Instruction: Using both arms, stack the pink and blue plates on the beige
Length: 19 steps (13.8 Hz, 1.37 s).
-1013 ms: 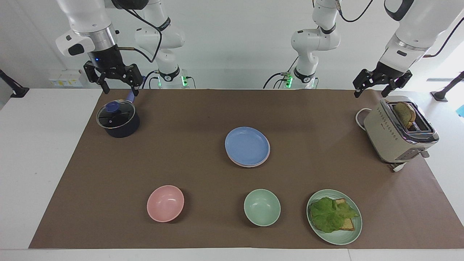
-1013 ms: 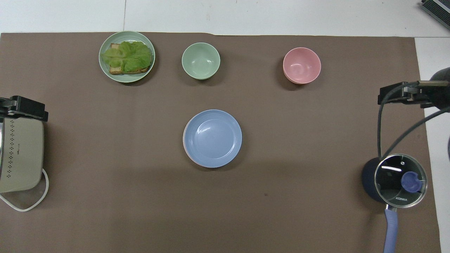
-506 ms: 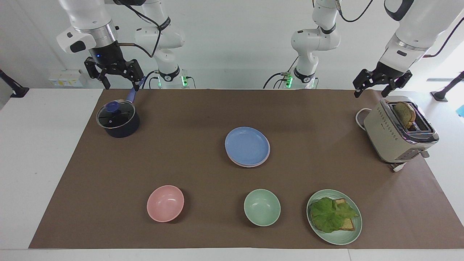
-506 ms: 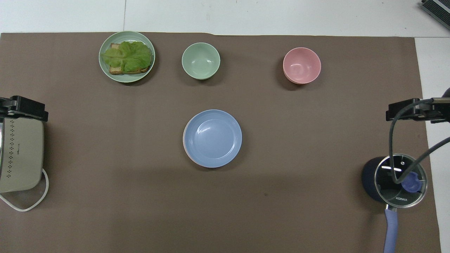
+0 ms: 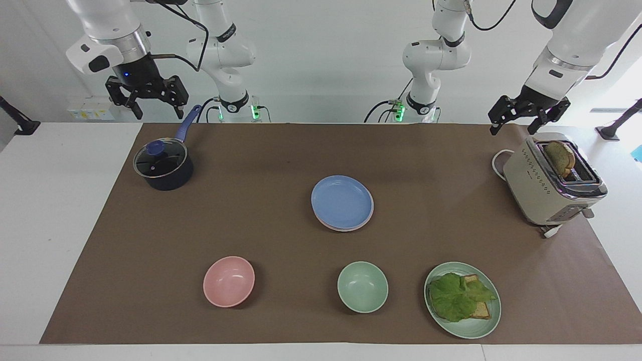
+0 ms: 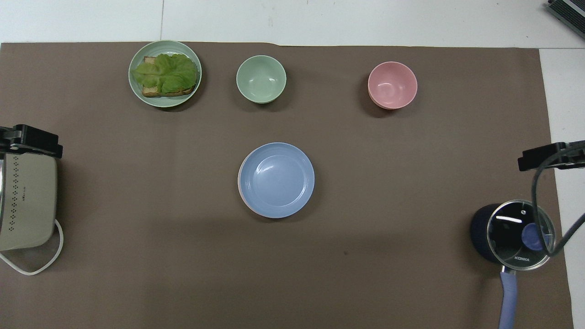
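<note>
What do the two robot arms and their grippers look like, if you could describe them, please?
Both arms are glossy white with rounded segments and grey joint rings. Each ends in a black two-fingered gripper: the right gripper sits under a silver collar with a small blue light, the left gripper under a white wrist. Black cables loop along both arms.

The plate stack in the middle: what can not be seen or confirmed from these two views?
- Beige plate: not visible in either view; the blue plate covers the stack, only a pink rim peeks out.
- Toaster: cut by the overhead view's edge.
- Pot contents: hidden under the dark lid.
- Left gripper and right gripper: open, empty; mostly out of the overhead view.
</note>
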Motion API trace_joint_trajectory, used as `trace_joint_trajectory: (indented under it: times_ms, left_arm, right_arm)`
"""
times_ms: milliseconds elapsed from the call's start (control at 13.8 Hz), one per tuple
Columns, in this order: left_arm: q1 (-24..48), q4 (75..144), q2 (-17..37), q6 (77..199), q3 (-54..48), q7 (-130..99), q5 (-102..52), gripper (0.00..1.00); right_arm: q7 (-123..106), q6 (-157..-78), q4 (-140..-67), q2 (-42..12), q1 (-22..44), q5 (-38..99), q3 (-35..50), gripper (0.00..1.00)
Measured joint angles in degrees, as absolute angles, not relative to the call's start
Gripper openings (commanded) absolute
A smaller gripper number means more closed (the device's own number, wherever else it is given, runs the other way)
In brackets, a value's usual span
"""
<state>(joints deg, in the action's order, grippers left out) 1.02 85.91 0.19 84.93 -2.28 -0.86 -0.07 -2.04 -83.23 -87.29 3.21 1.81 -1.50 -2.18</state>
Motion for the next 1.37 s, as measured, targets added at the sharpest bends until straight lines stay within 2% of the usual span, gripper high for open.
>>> trace_joint_trajectory:
  times_ms: [1374]
  left_arm:
    - [1.02,85.91,0.19,84.93,-2.28,-0.86,-0.07,1.0]
  right_arm:
    - [-0.85,-83.75,-89.77,5.23,2.16,-1.16,-1.44,1.0]
